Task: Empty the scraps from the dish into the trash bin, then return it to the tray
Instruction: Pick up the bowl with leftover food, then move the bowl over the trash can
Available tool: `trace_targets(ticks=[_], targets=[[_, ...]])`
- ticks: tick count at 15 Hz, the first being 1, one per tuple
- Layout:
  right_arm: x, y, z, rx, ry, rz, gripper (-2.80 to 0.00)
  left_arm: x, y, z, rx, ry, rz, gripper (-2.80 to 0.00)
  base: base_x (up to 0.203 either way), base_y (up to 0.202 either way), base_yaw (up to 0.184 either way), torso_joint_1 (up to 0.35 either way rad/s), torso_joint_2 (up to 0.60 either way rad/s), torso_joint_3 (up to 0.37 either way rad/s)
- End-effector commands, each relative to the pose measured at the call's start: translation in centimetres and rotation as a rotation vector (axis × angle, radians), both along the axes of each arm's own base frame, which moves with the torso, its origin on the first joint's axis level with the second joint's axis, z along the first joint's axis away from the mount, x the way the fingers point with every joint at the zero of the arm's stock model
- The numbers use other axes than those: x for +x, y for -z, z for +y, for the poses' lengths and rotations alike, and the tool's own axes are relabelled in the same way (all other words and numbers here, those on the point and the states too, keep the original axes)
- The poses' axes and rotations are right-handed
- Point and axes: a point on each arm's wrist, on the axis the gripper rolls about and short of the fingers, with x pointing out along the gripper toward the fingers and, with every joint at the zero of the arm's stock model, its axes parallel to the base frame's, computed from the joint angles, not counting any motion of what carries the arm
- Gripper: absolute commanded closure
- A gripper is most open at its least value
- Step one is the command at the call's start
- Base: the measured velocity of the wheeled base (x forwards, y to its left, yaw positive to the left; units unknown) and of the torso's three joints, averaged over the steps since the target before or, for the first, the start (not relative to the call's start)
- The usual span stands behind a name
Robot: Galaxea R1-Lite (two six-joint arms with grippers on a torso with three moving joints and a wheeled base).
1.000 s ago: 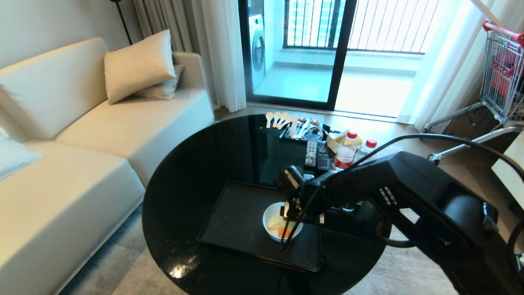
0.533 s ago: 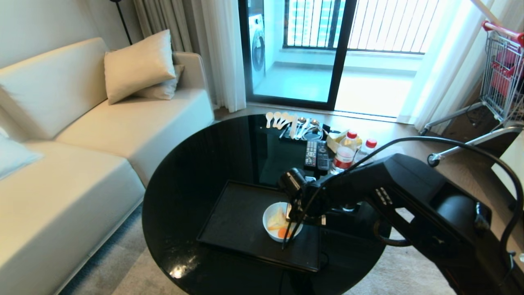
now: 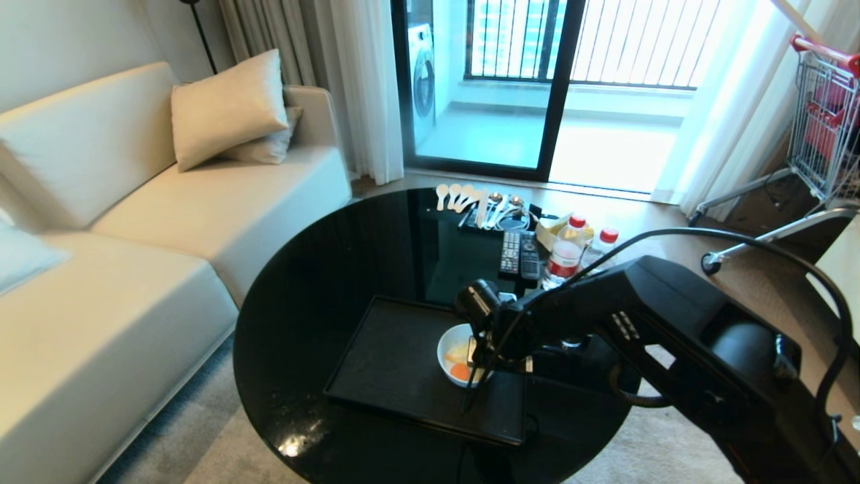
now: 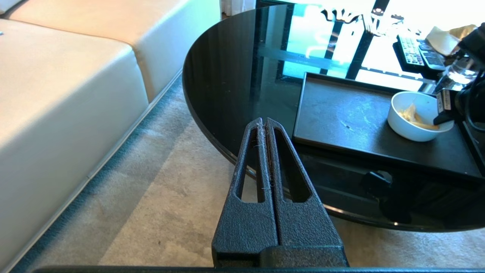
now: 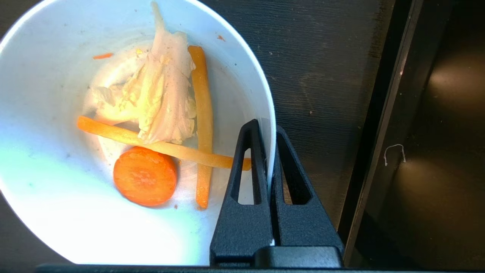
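I find the right gripper (image 5: 268, 151) clamped on the rim of the bowl (image 5: 57, 212), one finger inside the wall and one outside, the white edge pinched between them. In the head view that gripper (image 3: 474, 359) sits at the bowl's (image 3: 451, 344) three o'clock side. The scraps (image 5: 159, 125) lie inside: a carrot round, two orange strips and a pale leafy piece. The bowl rests on the tray (image 3: 396, 363), toward its right end, near the rim on that side.

The left gripper (image 4: 264, 125) hangs off the table's near-left edge, above the carpet (image 4: 151, 212), fingers pressed together and holding nothing.

The tray lies at six o'clock on the round black glass table (image 3: 336, 269). At the table's twelve to one o'clock I note a row of spoons (image 3: 470, 198), two remote controls (image 3: 521, 255) and two red-capped bottles (image 3: 568, 249). A cream sofa (image 3: 134, 222) with cushions (image 3: 225, 107) stands at nine o'clock of the table. A glass balcony door (image 3: 497, 81) with curtains (image 3: 349, 81) is at twelve o'clock, and a wire trolley (image 3: 823, 114) at two o'clock.
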Motion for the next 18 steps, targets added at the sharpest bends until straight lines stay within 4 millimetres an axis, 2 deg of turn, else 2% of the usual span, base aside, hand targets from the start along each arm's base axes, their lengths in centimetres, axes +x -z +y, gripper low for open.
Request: trace_targets(ticks=[1,5,10,18], targets=[[-0.1,0.2,0.0,-0.026,0.013,-0.003,0.0,0.0,0.0,0.0,-0.001,0.0,0.0,0.0,0.0,0.0,0.0,0.0,0.0,0.0],[-0.3,-1.0,-0.2,-0.023,0.028,-0.027,0.0,0.0,0.0,0.0,-0.001,0.0,0.0,0.0,0.0,0.0,0.0,0.0,0.0,0.0],[-0.9,-5.0,-0.9,0.024,0.043,-0.084,0.0,0.0,0.0,0.0,-0.001,0.0,0.0,0.0,0.0,0.0,0.0,0.0,0.0,0.0],[-3.5,-10.3,-5.5,0.099,0.174,-0.113,0.0,0.0,0.0,0.0,-0.001,0.0,0.0,0.0,0.0,0.0,0.0,0.0,0.0,0.0]])
